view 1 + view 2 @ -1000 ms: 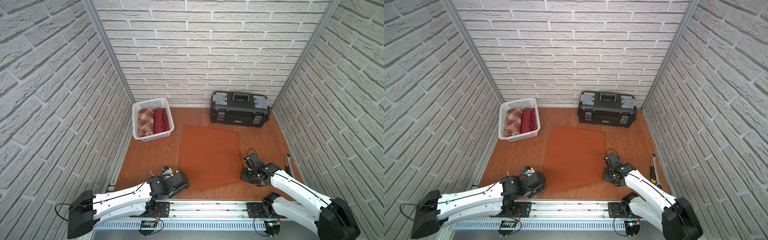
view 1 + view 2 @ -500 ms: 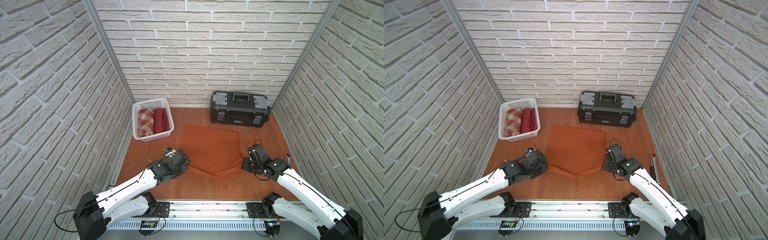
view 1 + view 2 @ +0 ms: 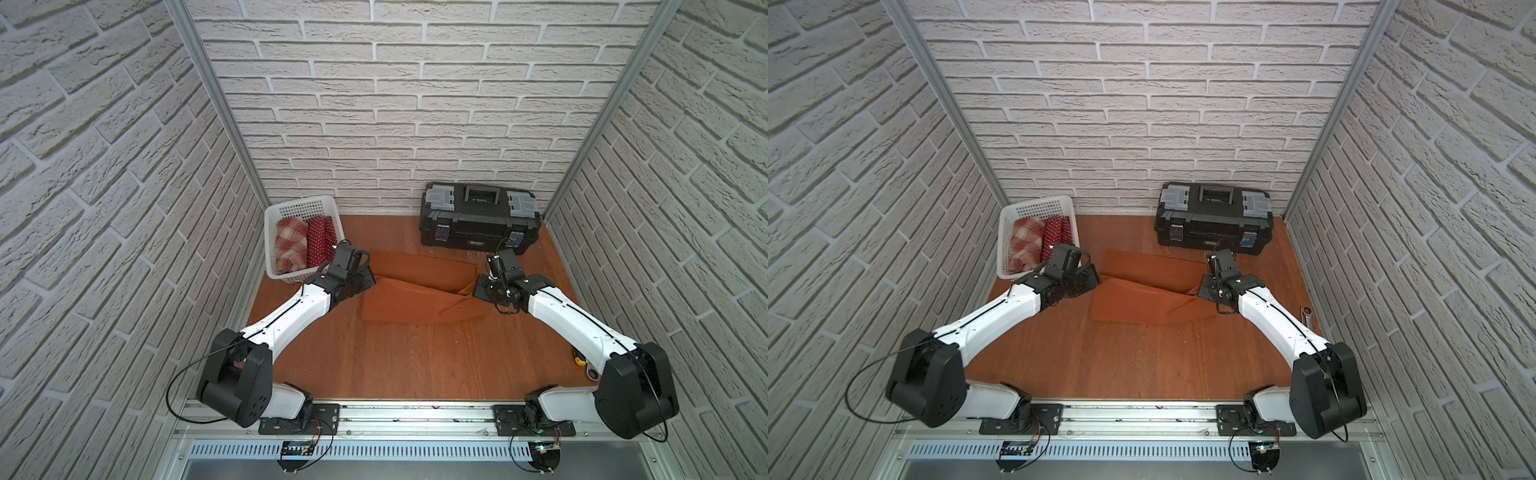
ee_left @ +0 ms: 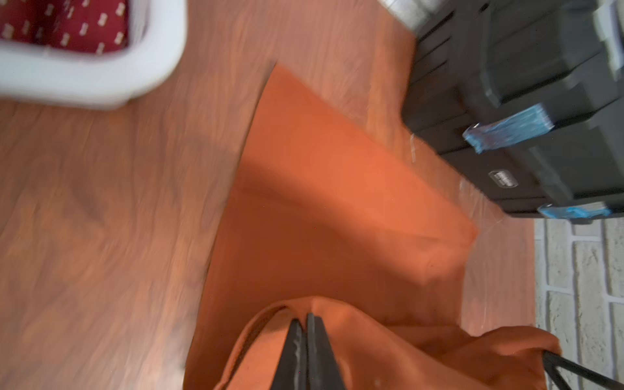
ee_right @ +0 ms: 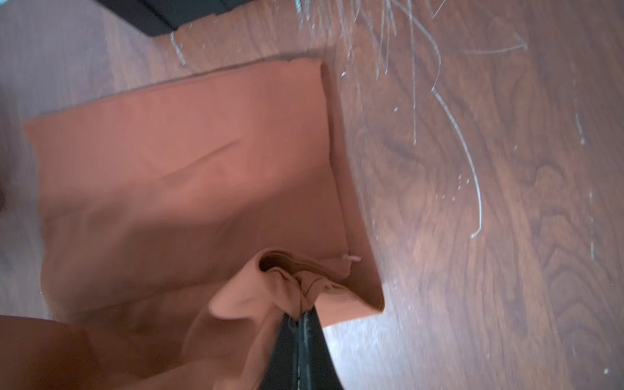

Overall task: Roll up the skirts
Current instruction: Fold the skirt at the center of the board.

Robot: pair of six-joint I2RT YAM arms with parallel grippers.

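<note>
Rust-orange skirt [image 3: 415, 301] lies half folded at mid-frame; we see our left gripper [image 4: 305, 319] and right gripper [image 5: 300, 313] each pinching its lifted edge.

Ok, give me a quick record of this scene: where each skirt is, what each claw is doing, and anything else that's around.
rust-orange skirt: on the wooden surface, partly folded over itself, not rolled
left claw: shut on a corner of the rust-orange skirt
right claw: shut on a bunched corner at the skirt's opposite side
plaid skirt: rolled, inside the white basket
polka-dot skirt: rolled, in the basket beside the plaid skirt
black toolbox: closed, against the back wall
</note>
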